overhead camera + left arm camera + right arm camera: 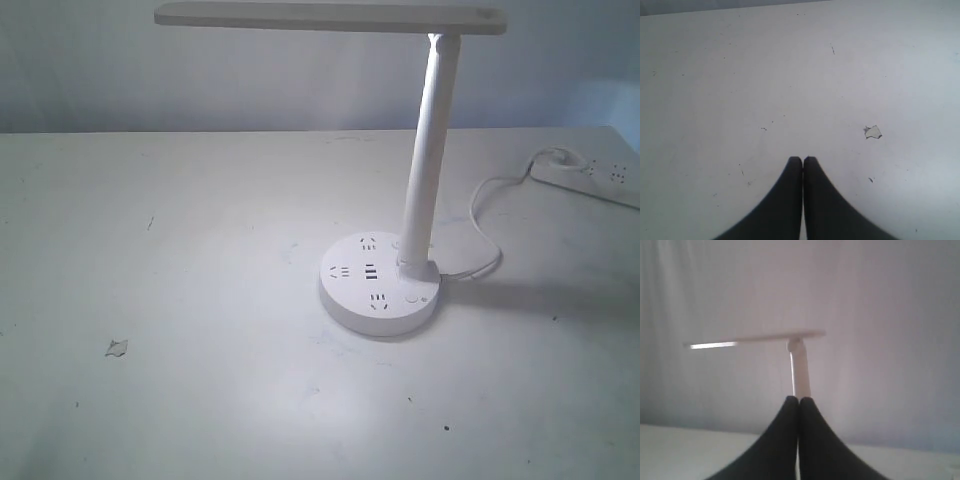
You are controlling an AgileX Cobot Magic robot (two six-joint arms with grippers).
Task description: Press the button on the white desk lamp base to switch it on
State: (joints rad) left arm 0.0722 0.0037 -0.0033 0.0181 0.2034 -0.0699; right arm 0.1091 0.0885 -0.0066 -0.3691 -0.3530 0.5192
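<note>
The white desk lamp base (378, 285) is a round puck with dark socket slots, standing right of centre on the white table (180, 300). Its small round button (411, 298) lies on the near right of the top. A slim stem (430, 150) rises to a flat bar head (330, 17). Neither gripper shows in the exterior view. My left gripper (802, 160) is shut over bare tabletop. My right gripper (798, 400) is shut and empty, facing the lamp stem (800, 372) and head (755, 339); the base is hidden behind its fingers.
A long white power strip (590, 176) lies at the far right, its cable (482, 215) looping to the lamp base. A small chip in the table surface (117, 347) sits near the front left, also seen as a pale fleck (873, 132).
</note>
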